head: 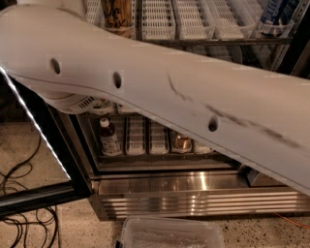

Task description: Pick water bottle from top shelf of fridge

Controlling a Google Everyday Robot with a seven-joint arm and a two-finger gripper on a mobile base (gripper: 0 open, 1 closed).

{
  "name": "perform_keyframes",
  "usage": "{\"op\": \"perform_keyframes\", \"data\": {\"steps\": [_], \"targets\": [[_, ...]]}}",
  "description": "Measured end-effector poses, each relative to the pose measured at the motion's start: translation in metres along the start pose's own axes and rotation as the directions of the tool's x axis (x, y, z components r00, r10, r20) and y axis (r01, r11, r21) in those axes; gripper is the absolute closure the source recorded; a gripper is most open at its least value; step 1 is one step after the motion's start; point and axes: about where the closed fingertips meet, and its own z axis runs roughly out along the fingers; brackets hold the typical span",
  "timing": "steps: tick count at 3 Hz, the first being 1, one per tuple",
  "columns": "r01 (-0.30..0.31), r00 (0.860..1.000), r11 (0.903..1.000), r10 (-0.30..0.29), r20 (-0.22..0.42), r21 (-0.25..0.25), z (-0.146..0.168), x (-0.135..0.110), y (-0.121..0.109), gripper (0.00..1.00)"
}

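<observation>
My white arm (160, 92) crosses the whole view from upper left to right and hides much of the fridge (193, 193). The gripper is out of view. The top shelf (193, 22), a wire rack with long white slotted lane trays, shows along the top edge. On it stand a tan printed container (116, 12) and a blue-labelled item (273, 14). The water bottle is not visible; it is hidden or out of view.
On the lower shelf stand a small brown-liquid bottle with a white cap (109, 138) and a copper can (182, 142) between white trays. The open glass door with its lit strip (36, 123) is at left. Cables (19, 203) lie on the floor. A clear plastic bin (169, 235) sits below the steel base.
</observation>
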Motion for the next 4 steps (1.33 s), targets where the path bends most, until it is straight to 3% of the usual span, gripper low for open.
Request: {"op": "perform_keyframes", "data": {"steps": [1, 3, 4], "targets": [[-0.082, 0.996, 0.9943, 0.080, -0.023, -0.068, -0.026, -0.006, 0.011, 1.00], [-0.086, 0.995, 0.9769, 0.075, -0.060, -0.196, -0.071, 0.009, -0.030, 1.00], [-0.125, 0.990, 0.9601, 0.103, -0.099, -0.250, -0.081, 0.021, -0.035, 1.00]]}}
